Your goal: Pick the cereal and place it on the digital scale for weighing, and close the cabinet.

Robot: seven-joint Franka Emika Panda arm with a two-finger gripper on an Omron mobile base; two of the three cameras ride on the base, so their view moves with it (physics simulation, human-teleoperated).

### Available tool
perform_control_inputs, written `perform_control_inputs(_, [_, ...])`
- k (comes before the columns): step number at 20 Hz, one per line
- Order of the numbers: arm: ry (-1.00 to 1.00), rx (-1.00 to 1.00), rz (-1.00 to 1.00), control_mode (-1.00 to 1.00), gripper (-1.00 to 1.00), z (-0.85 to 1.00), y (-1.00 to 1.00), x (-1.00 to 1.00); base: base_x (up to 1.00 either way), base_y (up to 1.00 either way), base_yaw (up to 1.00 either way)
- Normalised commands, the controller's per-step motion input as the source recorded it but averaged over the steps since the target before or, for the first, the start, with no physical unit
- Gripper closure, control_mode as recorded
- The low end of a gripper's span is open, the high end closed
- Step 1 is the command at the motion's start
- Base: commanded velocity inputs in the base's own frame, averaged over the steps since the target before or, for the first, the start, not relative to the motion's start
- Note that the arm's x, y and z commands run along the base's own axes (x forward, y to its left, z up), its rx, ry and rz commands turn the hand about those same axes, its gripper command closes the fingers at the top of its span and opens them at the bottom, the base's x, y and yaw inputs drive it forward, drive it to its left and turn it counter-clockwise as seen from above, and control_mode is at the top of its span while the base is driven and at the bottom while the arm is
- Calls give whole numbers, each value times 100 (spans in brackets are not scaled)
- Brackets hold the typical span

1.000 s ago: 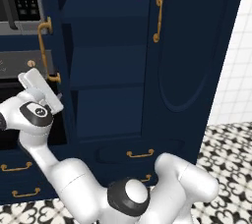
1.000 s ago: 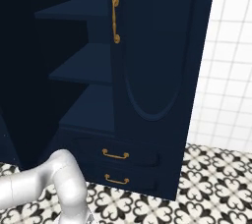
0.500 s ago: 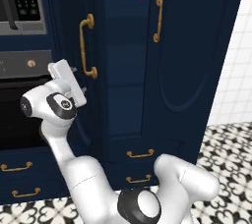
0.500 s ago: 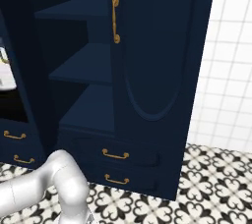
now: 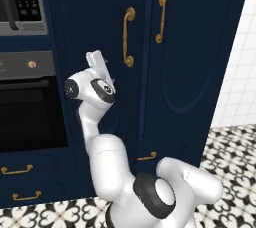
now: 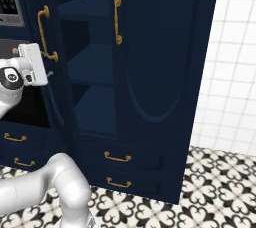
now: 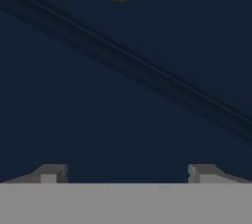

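Cabinet door lies right against the wide-open, empty hand.

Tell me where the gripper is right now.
In the left base view the gripper is at centre left, open against the cabinet's left door, just below its brass handle and right of the black oven.

We see the cabinet in deep navy blue, its handles brass-gold and its shelves darker navy. Left of the cabinet sits a black oven with a grey panel. Right of the cabinet, white wall tiles; below it, a black-and-white floral floor.
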Motion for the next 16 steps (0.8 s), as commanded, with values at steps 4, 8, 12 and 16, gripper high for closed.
perform_control_inputs(4, [-2,13,6,-100,-100,0,-48,63,0,0,0])
perform_control_inputs(8, [0,6,7,-100,-100,0,-33,63,0,0,0])
perform_control_inputs(12, [1,4,6,-100,-100,0,-26,62,0,0,0])
perform_control_inputs(16, [0,6,8,-100,-100,0,-36,57,0,0,0])
